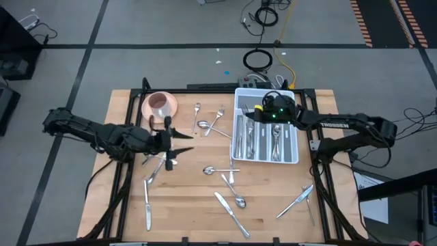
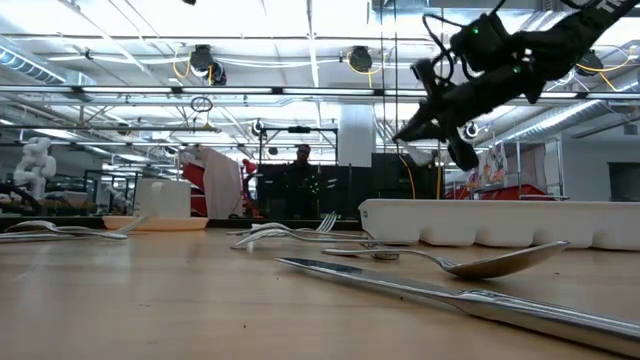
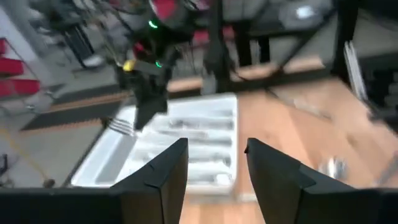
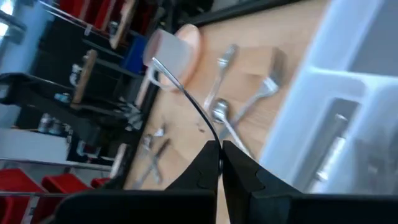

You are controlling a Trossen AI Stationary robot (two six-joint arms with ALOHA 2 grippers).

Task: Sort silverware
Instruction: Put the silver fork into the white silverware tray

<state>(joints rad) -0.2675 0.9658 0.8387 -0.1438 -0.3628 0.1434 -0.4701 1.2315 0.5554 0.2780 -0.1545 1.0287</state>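
Note:
The silverware lies scattered on the wooden table: forks and spoons near the pink cup, a spoon, and knives toward the near edge. More pieces lie in the white tray. My right gripper hangs over the tray's far left part, shut on a fork whose tines stick out toward the table's left. My left gripper, raised over the table's left half, points toward the tray; it stands open with nothing between its fingers. My right gripper pinches the fork's handle between its two fingers, near the tines. The fingers slant down toward the table's left, at a steep angle to the fork. The fork juts out past the fingertips, lifted clear of tray and table.
A knife and a fork lie near the table's right edge, another knife and a fork on the left below my left gripper. In the low view a knife and a spoon lie close to the camera.

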